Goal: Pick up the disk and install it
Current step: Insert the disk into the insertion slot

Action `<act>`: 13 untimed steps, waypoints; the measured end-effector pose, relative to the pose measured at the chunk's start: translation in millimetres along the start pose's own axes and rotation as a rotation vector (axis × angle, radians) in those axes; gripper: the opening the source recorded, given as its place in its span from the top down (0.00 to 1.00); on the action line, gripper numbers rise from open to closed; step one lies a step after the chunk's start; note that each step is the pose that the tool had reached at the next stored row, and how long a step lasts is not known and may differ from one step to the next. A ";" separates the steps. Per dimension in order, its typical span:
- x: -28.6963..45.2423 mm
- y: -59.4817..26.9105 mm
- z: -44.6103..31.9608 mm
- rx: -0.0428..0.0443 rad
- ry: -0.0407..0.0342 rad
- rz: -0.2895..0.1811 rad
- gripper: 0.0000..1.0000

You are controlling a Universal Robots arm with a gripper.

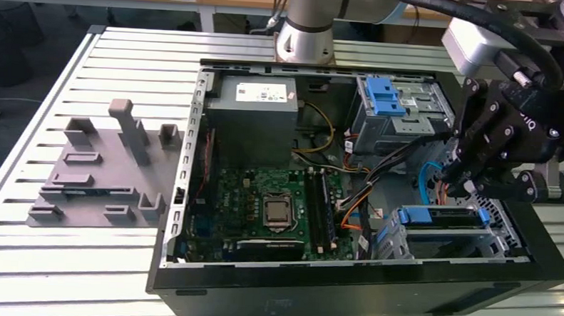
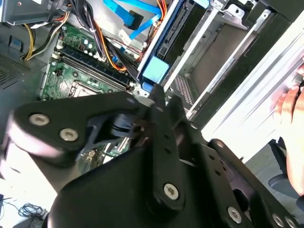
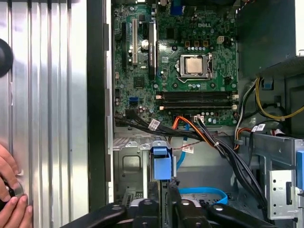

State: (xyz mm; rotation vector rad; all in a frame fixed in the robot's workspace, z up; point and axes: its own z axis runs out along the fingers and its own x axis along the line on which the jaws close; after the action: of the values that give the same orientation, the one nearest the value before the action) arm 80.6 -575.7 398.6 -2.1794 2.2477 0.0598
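An open computer case [image 1: 352, 297] is lying on a slatted metal table [image 1: 87, 264]. The black gripper [image 1: 466, 186] is hanging over the corner of the case at the exterior view's right. Its fingers are drawn narrow, almost together, with only a thin slit between them in the first wrist view [image 3: 164, 187]. Whether they are pinching anything cannot be told.

The disk [image 1: 438, 216], silver with blue rails, is sitting on edge in a grey drive cage [image 1: 449, 244] just below the fingertips. In both wrist views the blue end tab of the disk [image 3: 161, 164] [image 2: 155, 70] is lying just beyond the fingertips [image 2: 160, 97], very near or touching them.

Farther out from the gripper, past a bundle of black, orange and blue cables [image 3: 204, 137], the green motherboard [image 3: 190, 61] is covering the floor of the case. A grey power supply [image 1: 256, 100] and a second cage with a blue latch [image 1: 398, 106] are standing at the far end of the case.

Well away from the gripper, a grey plastic fixture [image 1: 101, 171] is resting on the table. A person's hand [image 3: 9, 202] is resting on the table slats beside the case.
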 end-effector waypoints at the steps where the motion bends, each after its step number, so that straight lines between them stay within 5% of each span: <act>1: 0.0 0.0 1.2 0.0000 0.0005 0.000 0.81; 5: 0.2 -0.1 6.4 0.0000 0.0014 0.000 0.89; 13: 0.5 -0.3 14.5 0.0000 0.0017 0.000 0.89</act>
State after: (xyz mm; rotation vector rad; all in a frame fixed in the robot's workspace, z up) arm 80.6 -575.6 384.1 -2.1803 2.2486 0.0579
